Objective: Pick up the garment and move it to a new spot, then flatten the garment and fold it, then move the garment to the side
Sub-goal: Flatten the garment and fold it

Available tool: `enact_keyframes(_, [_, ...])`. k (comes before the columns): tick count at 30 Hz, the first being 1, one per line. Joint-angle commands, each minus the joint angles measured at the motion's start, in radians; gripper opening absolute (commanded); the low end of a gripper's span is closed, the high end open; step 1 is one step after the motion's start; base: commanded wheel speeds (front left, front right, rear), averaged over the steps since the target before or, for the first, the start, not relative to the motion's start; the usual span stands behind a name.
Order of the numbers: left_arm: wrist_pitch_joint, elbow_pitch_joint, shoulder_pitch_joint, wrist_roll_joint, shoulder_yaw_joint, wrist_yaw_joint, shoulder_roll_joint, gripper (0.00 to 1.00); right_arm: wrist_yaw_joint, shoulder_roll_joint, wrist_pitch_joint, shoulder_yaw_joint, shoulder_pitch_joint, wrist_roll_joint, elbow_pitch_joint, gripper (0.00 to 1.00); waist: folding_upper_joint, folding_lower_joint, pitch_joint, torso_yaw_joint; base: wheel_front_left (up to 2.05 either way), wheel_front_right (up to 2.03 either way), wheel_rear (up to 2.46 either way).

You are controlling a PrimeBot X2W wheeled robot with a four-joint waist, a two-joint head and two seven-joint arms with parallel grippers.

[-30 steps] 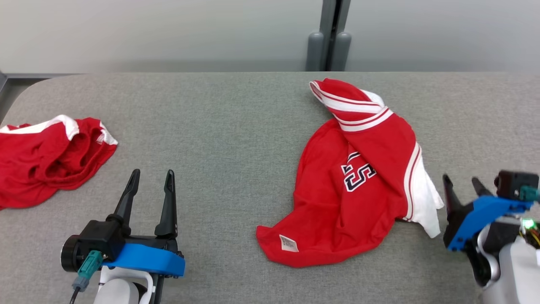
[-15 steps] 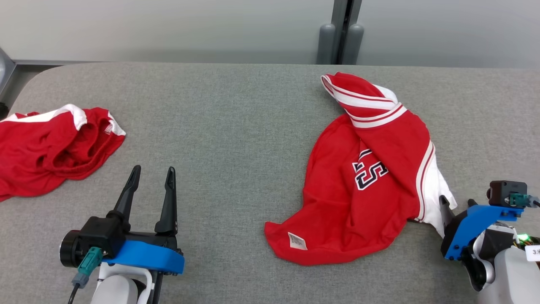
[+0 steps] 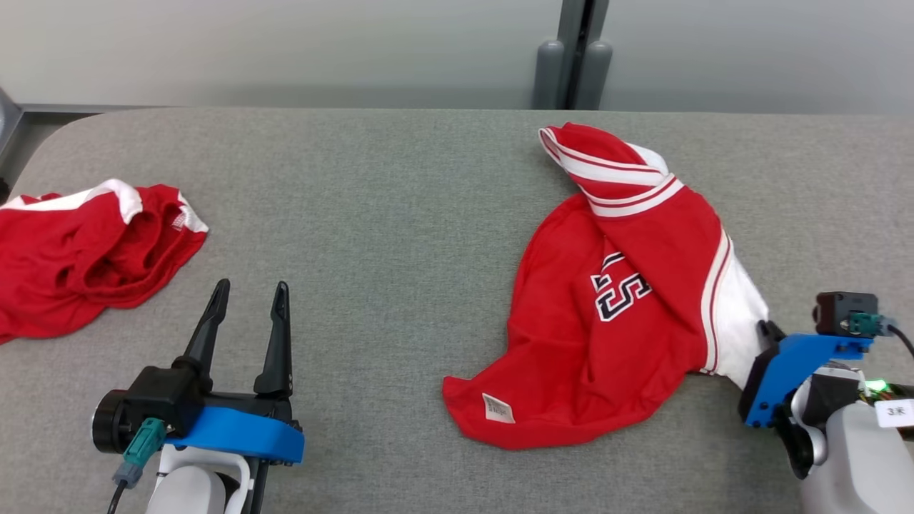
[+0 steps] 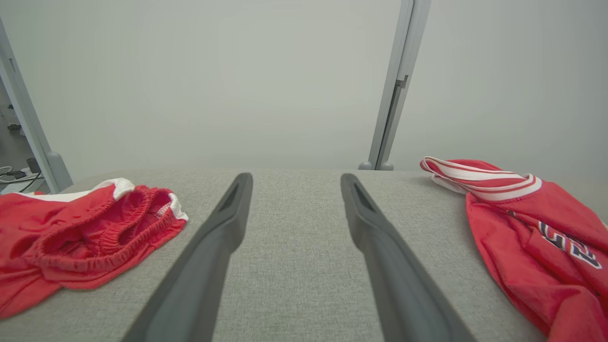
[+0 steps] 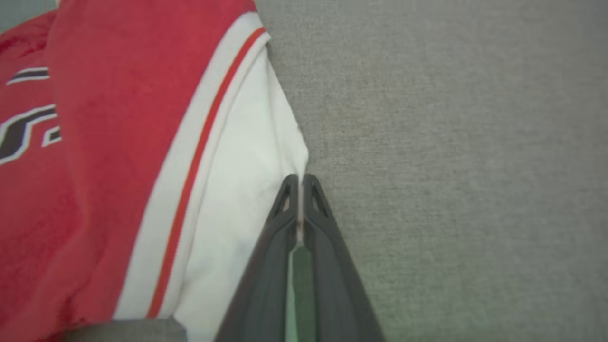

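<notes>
The garment (image 3: 614,300) is a red jersey with white trim and dark lettering, lying crumpled on the right half of the grey table (image 3: 400,200). My right gripper (image 3: 767,332) is at its white right-hand edge. In the right wrist view the right gripper (image 5: 299,177) is shut, with the white hem of the garment (image 5: 228,180) pinched between the tips. My left gripper (image 3: 250,287) stands open near the front left, well apart from the jersey. The left wrist view has the left gripper (image 4: 295,176) open over bare cloth, the garment (image 4: 536,223) off to its right.
A second red garment (image 3: 86,250) with white trim lies bunched at the table's left edge, also visible as a red garment (image 4: 80,232) in the left wrist view. A grey post (image 3: 571,57) rises behind the table's far edge.
My right gripper has moved down to the jersey's white edge and shut on it. The left gripper has stayed put and open. The head camera has shifted slightly.
</notes>
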Motion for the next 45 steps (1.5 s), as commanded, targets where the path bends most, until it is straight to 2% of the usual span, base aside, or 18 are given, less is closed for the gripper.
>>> enact_keyframes(1, [-0.004, -0.003, 0.007, -0.006, 0.001, 0.002, 0.005, 1.00, 0.000, -0.004, -0.008, -0.011, 0.015, -0.010, -0.021, 0.00, 0.0000, 0.0001, -0.009, -0.012, 0.00, 0.00, 0.00])
enact_keyframes(10, [-0.004, -0.009, 0.019, -0.014, 0.006, 0.012, -0.001, 1.00, 0.000, 0.004, 0.006, -0.108, 0.127, -0.017, -0.261, 0.00, 0.0000, 0.0001, -0.032, -0.075, 0.00, 0.00, 0.00])
enact_keyframes(11, [-0.004, -0.008, 0.020, -0.015, 0.007, 0.013, -0.001, 1.00, 0.000, 0.005, 0.011, -0.118, 0.142, -0.016, -0.275, 0.08, 0.0000, 0.0001, -0.034, -0.079, 0.00, 0.00, 0.00])
enact_keyframes(12, [-0.004, -0.006, 0.020, -0.015, 0.007, 0.013, -0.001, 1.00, 0.000, 0.005, 0.011, -0.129, 0.155, -0.019, -0.290, 0.37, 0.0000, 0.0001, -0.036, -0.082, 0.00, 0.00, 0.00])
enact_keyframes(13, [-0.004, -0.004, 0.019, -0.016, 0.007, 0.013, -0.001, 1.00, 0.000, 0.005, 0.004, -0.141, 0.160, -0.012, -0.303, 1.00, 0.0000, 0.0001, -0.038, -0.084, 0.00, 0.00, 0.00])
enact_keyframes(18, [-0.004, 0.003, 0.024, -0.016, 0.010, 0.012, -0.003, 1.00, 0.000, 0.005, -0.015, -0.129, 0.210, 0.052, -0.327, 1.00, 0.0000, 0.0001, -0.051, -0.091, 0.00, 0.00, 0.00])
enact_keyframes(22, [-0.004, 0.003, 0.032, -0.018, 0.015, 0.012, -0.007, 1.00, 0.000, 0.005, -0.070, -0.102, 0.252, 0.088, -0.372, 1.00, 0.0000, 0.0001, -0.060, -0.087, 0.00, 0.00, 0.00])
enact_keyframes(30, [-0.004, 0.007, 0.061, -0.018, 0.028, 0.012, -0.023, 1.00, 0.000, 0.005, -0.250, 0.038, 0.352, 0.113, -0.500, 1.00, 0.0000, 0.0001, -0.087, -0.079, 0.00, 0.00, 0.00])
enact_keyframes(35, [-0.004, 0.016, 0.087, -0.017, 0.037, 0.011, -0.032, 1.00, 0.000, 0.005, -0.315, 0.102, 0.411, 0.106, -0.557, 1.00, 0.0000, 0.0001, -0.103, -0.081, 0.00, 0.00, 0.00])
enact_keyframes(45, [-0.004, 0.026, 0.096, -0.008, 0.042, 0.006, -0.043, 1.00, 0.000, 0.005, -0.304, 0.139, 0.429, 0.123, -0.592, 1.00, 0.0000, 0.0001, -0.103, -0.104, 0.00, 0.00, 0.00])
